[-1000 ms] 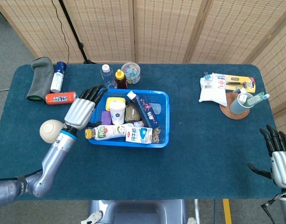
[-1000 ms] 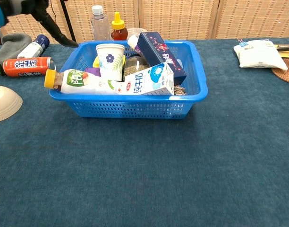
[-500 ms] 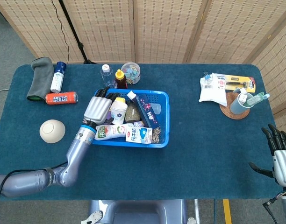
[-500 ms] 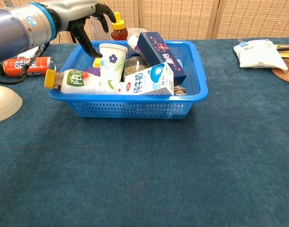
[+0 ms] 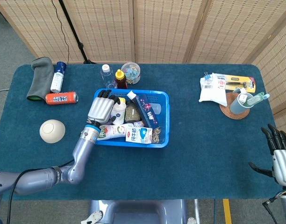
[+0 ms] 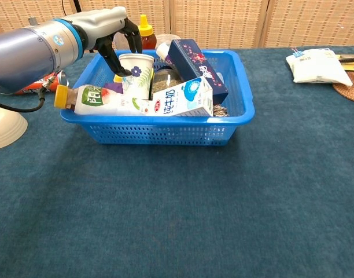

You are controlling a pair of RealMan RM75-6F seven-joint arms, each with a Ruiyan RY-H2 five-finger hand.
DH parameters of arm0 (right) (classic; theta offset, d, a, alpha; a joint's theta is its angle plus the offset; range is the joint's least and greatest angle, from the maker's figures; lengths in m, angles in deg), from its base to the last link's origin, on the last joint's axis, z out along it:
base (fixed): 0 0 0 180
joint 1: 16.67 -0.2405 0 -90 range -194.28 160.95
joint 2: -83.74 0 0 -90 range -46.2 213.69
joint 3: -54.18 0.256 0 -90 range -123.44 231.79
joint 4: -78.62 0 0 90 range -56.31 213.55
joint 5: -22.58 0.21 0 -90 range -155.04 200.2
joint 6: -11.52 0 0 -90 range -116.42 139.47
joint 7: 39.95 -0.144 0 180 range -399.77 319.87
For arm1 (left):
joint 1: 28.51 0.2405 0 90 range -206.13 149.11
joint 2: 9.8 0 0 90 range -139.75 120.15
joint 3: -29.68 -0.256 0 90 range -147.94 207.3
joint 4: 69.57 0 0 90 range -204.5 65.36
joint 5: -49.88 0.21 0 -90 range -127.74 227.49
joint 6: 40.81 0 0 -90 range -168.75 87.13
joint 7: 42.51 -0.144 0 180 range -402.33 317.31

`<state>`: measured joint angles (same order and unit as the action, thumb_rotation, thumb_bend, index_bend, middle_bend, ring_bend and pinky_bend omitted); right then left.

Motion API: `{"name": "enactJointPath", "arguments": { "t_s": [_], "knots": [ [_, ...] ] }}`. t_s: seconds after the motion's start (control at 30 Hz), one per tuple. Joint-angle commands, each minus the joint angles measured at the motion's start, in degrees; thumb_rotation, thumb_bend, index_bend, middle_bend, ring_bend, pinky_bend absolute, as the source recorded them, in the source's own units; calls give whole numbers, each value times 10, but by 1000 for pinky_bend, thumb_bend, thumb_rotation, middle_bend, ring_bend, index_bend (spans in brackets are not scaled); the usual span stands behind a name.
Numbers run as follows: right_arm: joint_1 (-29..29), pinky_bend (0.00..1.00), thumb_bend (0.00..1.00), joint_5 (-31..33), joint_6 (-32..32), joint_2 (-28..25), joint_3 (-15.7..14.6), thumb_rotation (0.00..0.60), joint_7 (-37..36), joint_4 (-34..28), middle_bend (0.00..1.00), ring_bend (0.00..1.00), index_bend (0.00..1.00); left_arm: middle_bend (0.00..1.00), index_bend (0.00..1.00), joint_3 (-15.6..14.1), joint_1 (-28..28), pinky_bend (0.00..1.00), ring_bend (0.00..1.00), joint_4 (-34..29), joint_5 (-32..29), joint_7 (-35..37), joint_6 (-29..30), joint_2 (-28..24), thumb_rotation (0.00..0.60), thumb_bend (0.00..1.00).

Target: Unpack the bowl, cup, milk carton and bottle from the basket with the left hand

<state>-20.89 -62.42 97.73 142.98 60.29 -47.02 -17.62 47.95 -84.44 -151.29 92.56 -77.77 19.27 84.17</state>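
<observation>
A blue basket (image 5: 164,117) stands left of centre on the table. In it a white paper cup (image 6: 136,74) stands upright at the back left. A drink bottle (image 6: 102,99) with a yellow cap and a milk carton (image 6: 184,99) lie along the front wall. A cream bowl (image 5: 52,130) sits upside down on the table left of the basket. My left hand (image 5: 100,108) is over the basket's left end, its fingers (image 6: 120,28) curved around the cup, the thumb tip at the cup's side. My right hand (image 5: 280,157) hangs open off the table's front right.
A dark blue box (image 5: 147,109) leans in the basket. Behind the basket stand a clear bottle (image 5: 106,72), a sauce bottle (image 5: 119,78) and a tub (image 5: 131,72). An orange can (image 5: 60,98), a spray can (image 5: 58,77) and a grey cloth (image 5: 39,78) lie at the left.
My left hand has come from outside the basket's left wall over into it and closed in around the cup. The cup has not moved. The right hand stays put.
</observation>
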Motion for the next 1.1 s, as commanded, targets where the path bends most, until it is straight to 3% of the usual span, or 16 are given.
{"name": "enactJointPath", "arguments": {
  "t_s": [0.03, 0.2, 0.5, 0.63, 1.1],
  "knots": [
    [-1, 0, 0, 1, -2, 0, 0, 600, -1, 1, 0, 0, 0, 343, 397, -2, -4, 101, 120, 8, -4, -2, -2, 6, 600, 242],
    [-2, 0, 0, 2, -6, 1, 0, 600, -1, 1, 0, 0, 0, 381, 442, -3, -7, 101, 134, 19, -7, -2, -5, 15, 600, 263],
    [-3, 0, 0, 4, -5, 0, 1, 600, -6, 2, 0, 0, 0, 631, 707, -6, -5, 101, 241, 22, -2, -4, 10, 19, 600, 408],
    [-2, 0, 0, 3, -2, 0, 2, 600, -8, 2, 0, 0, 0, 689, 772, -5, 0, 116, 274, 8, 4, -3, 21, 12, 600, 467],
    [0, 0, 0, -1, 2, -2, 1, 600, -10, -1, 0, 0, 0, 716, 795, 3, 43, 120, 289, -122, 61, 17, 88, -74, 600, 503]
  ]
}}
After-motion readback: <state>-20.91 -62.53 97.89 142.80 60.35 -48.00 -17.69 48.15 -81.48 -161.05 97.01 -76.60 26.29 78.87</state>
